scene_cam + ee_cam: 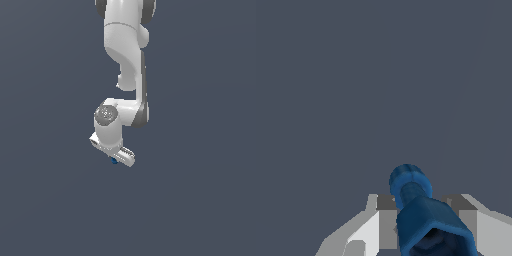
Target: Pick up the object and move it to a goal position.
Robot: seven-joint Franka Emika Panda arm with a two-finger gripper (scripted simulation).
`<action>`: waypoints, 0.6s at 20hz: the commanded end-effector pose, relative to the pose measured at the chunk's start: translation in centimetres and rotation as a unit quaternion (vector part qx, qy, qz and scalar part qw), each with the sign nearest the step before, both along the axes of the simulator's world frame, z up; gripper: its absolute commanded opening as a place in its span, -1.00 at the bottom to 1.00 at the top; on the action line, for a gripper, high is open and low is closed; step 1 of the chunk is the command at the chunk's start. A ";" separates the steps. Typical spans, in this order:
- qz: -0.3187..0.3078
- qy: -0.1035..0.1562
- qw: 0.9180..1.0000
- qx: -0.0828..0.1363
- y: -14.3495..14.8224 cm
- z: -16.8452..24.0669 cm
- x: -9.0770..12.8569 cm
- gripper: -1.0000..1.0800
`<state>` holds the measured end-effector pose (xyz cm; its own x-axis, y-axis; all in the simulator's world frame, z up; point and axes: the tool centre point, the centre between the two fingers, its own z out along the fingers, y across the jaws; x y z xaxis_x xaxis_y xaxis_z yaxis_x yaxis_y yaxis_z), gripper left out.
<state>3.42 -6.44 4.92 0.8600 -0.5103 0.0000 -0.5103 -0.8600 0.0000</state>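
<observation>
Object [428, 220], dark blue, pinched between the two fingers of the claw [426, 225], clamped tight.

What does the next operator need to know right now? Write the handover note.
Gripper: shut on the blue object; the wrist view shows it between the fingers.
Object: under the gripper, only a small blue bit visible in the exterior view.
Done: grasp appears made.
Left: carry it to the goal and release. No goal marker shows in either view; whether the object is off the floor cannot be told.
</observation>
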 end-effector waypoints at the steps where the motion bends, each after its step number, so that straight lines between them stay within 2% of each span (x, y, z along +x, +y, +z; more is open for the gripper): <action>1: 0.000 0.000 1.000 0.000 0.2 0.2 1.2 -1.00; 12: 0.000 0.000 1.000 0.000 1.3 1.1 6.8 -1.00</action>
